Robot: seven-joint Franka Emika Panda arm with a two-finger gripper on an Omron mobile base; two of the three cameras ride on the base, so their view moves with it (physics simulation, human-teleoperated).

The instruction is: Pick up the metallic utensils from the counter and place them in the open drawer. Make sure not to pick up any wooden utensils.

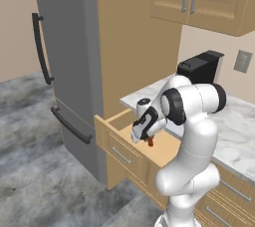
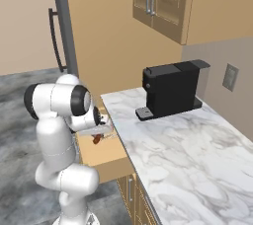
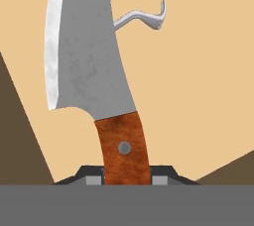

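From the left base camera I see the grey fridge [image 1: 64, 61] at far left; next to it the open drawer [image 1: 122, 144] juts out from under the bench [image 1: 234, 136]; my gripper [image 1: 144, 132] hangs over the drawer's tan floor with the knife [image 1: 150, 142] in it, its red-brown handle end poking out below the hand; further right a black coffee machine [image 1: 200, 66] stands on the marble near the wall.

From the right base camera the arm is at left, the gripper [image 2: 100, 129] is above the drawer [image 2: 106, 156], and the knife [image 2: 97, 139] shows as a small reddish bit under the hand; the bench [image 2: 183, 155] runs off to the right, carrying the coffee machine [image 2: 170, 90].

On the hand camera the fingers [image 3: 92, 178] pinch the knife [image 3: 94, 71] by its handle from both sides, grey blade pointing away over the drawer floor [image 3: 198, 96]; just right of the blade the silver fork [image 3: 144, 18] lies on that floor, partly hidden behind the blade.
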